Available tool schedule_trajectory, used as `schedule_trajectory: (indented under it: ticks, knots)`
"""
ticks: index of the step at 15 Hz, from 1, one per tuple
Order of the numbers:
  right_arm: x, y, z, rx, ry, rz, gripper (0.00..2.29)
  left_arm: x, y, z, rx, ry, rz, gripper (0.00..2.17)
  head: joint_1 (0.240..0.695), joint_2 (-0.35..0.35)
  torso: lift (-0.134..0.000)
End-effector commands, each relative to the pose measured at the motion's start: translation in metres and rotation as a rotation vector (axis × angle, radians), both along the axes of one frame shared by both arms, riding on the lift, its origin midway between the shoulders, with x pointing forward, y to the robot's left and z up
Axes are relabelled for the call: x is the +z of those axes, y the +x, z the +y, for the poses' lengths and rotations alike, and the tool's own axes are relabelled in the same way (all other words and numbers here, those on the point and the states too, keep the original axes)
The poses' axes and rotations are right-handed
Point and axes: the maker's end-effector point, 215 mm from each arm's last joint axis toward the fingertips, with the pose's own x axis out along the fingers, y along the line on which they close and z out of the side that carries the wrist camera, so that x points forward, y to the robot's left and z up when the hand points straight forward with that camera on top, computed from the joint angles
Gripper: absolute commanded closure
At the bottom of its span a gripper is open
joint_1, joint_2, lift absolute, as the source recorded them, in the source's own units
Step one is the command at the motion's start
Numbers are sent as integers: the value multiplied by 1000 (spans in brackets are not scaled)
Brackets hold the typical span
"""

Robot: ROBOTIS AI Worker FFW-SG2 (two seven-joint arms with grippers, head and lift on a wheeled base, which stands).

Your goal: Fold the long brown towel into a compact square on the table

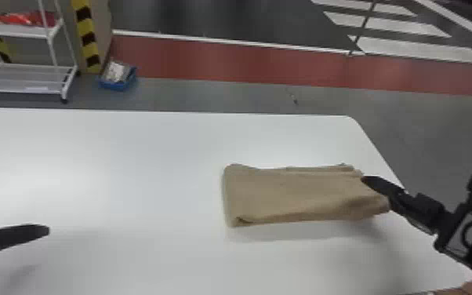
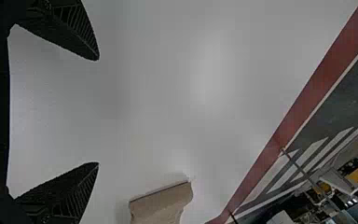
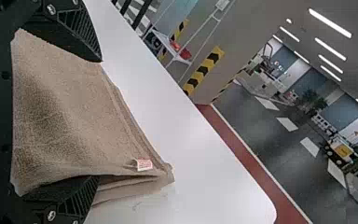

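The brown towel (image 1: 298, 194) lies folded into a layered rectangle on the right part of the white table (image 1: 129, 176). At its right end is my right gripper (image 1: 386, 190), one finger over the cloth. In the right wrist view, my right gripper (image 3: 99, 119) has its fingers wide apart with the towel (image 3: 65, 112) spanning the gap; cloth covers part of one finger. My left gripper (image 1: 19, 235) is at the left edge, well away from the towel. The left wrist view has my left gripper (image 2: 98, 112) open, nothing between its fingers, and the towel (image 2: 161, 205) farther off.
The table's right edge (image 1: 380, 157) slopes close past the towel and right gripper. Beyond the far edge, a white shelf rack (image 1: 27, 78) and a blue bin (image 1: 117, 82) stand on the floor. A small tag (image 3: 144, 164) is on the towel's edge.
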Motion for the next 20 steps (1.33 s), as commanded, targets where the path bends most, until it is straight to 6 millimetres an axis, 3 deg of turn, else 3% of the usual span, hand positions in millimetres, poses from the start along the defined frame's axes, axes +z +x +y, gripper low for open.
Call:
schedule_trajectory:
  ticks: [1, 5, 8, 12, 15, 18, 20]
  knots:
    - [-5, -4, 3, 15, -5, 31, 110, -2, 1, 3, 2, 2, -4, 80, 695, -214, -124]
    - [-7, -12, 20, 49, 7, 53, 110, -2, 2, 2, -2, 5, -8, 80, 695, -204, -124]
    - [-12, -16, 8, 40, -68, 116, 107, -1, 2, 3, -3, 7, -11, 80, 695, -193, -124]
    - [-31, -23, -18, 15, -265, 222, 107, 0, 3, 4, -3, 6, -10, 80, 695, -216, -124]
    - [-28, -22, -25, 4, -305, 229, 103, 1, 6, 4, -4, 8, -14, 80, 695, -237, -124]
    - [-10, -8, -36, -26, -327, 207, 117, 0, 5, 5, 0, 6, -10, 80, 695, -244, -124]
    - [-10, 2, -34, -20, -336, 212, 154, -1, 5, 6, 0, 9, -9, 80, 695, -250, -124]
